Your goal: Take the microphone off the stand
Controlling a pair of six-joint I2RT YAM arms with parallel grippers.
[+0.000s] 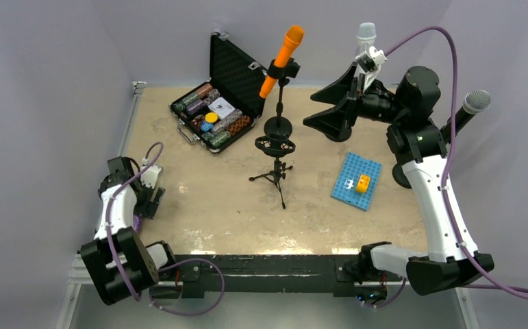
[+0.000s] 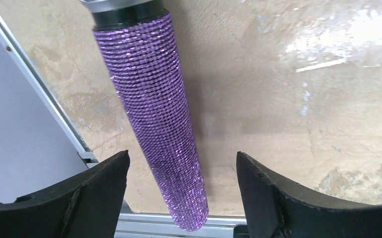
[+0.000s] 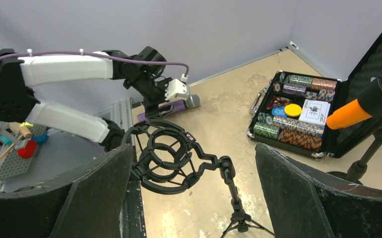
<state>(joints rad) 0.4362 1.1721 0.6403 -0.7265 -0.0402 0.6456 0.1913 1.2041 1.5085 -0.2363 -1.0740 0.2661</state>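
An orange microphone (image 1: 283,58) sits tilted in the clip of a tall black stand (image 1: 279,103) at the back middle; it also shows in the right wrist view (image 3: 362,106). A black tripod with an empty shock mount (image 1: 275,147) stands in front of it. A purple glitter microphone (image 2: 151,99) lies on the table at the left edge. My left gripper (image 2: 183,161) is open above its handle, with the fingers apart from it. My right gripper (image 1: 310,110) is open and empty, raised at the back right, facing the shock mount (image 3: 169,161).
An open black case of poker chips (image 1: 213,113) stands at the back left. A blue baseplate (image 1: 357,180) with a yellow brick (image 1: 363,183) lies right of the tripod. A white microphone (image 1: 366,34) and a grey one (image 1: 473,103) stand near the right arm.
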